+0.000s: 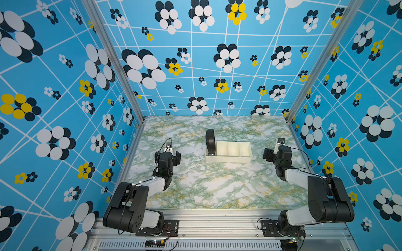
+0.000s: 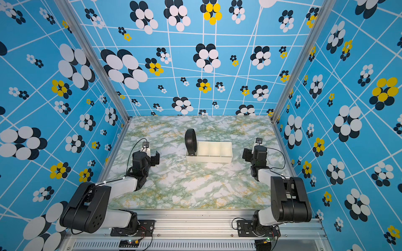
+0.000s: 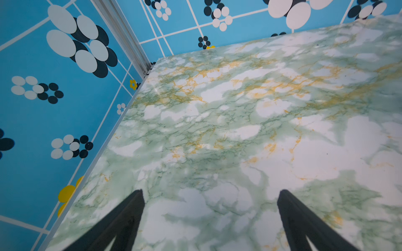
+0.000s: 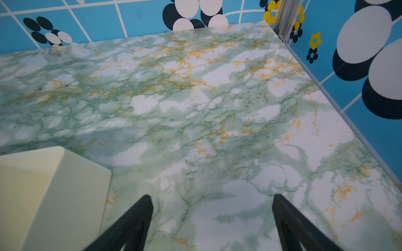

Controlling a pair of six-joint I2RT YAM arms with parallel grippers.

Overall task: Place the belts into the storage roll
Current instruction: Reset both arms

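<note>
Both open and empty, left gripper (image 3: pixel 210 192) and right gripper (image 4: pixel 212 196) flank the storage roll (image 1: pixel 228 159), where the coiled belt (image 1: pixel 210 141) stands high and may unroll or tip out.

The tray (image 1: pixel 228 160) sits on the table (image 1: pixel 217 189) at my 12 o'clock. The belt (image 1: pixel 210 141) stands coiled in its 9 o'clock end compartment. My left gripper (image 3: pixel 210 191) is at the tray's 9 o'clock and my right gripper (image 4: pixel 212 195) at its 3 o'clock, both apart from it.
</note>
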